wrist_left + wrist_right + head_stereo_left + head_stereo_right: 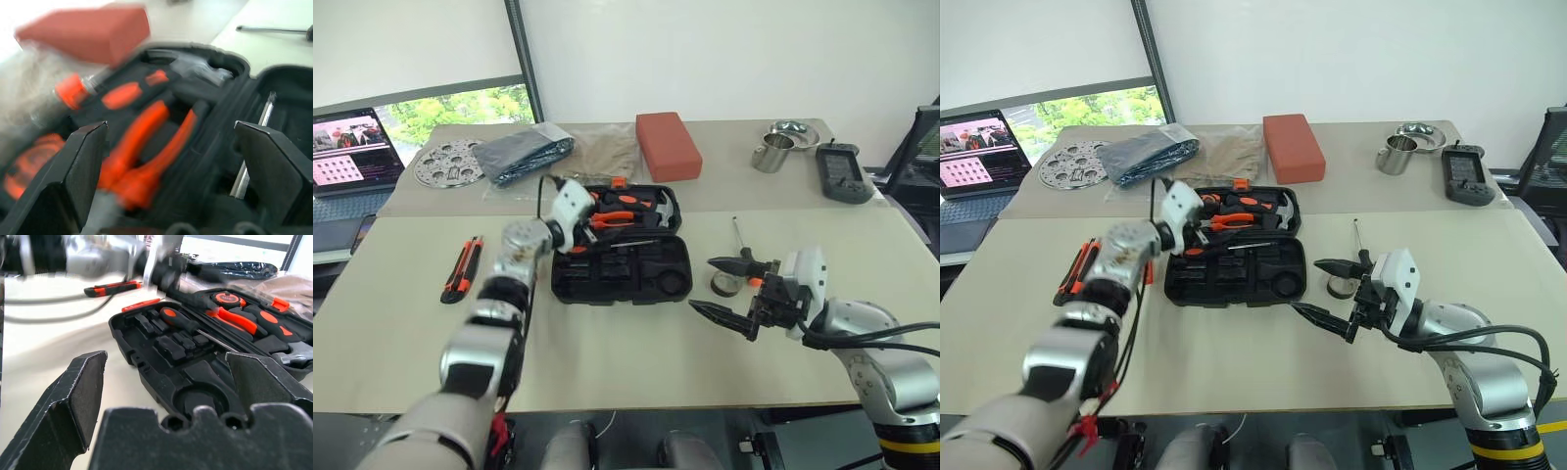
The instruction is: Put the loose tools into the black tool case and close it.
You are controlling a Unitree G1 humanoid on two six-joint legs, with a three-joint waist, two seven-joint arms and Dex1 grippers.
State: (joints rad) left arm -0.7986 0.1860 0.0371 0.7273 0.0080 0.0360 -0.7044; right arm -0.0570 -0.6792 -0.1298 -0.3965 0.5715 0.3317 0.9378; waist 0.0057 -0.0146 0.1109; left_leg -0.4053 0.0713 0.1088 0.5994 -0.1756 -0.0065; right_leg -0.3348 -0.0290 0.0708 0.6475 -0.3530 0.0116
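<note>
**Tool case open, loose tools left on the table**

Beige tabletop, left to right: one utility knife (pixel 462 267) lies well outside the left gripper (pixel 570 217), whose jaws stand apart and empty above the open tool case (pixel 622 266), likely after dropping one screwdriver (pixel 188 325) inside. One tape roll (pixel 724 284) sits just beyond the right gripper (pixel 732 287), jaws apart, probably ready for it.

From head height we look forward and down over the table (pixel 636 362), the two eye views nearly alike, with the open tool case (pixel 622 269) mid-frame. Our left wrist camera sits close over the case's tool-filled half (pixel 146 142); our right wrist camera looks low across the table at its recessed half (pixel 186 367).
</note>
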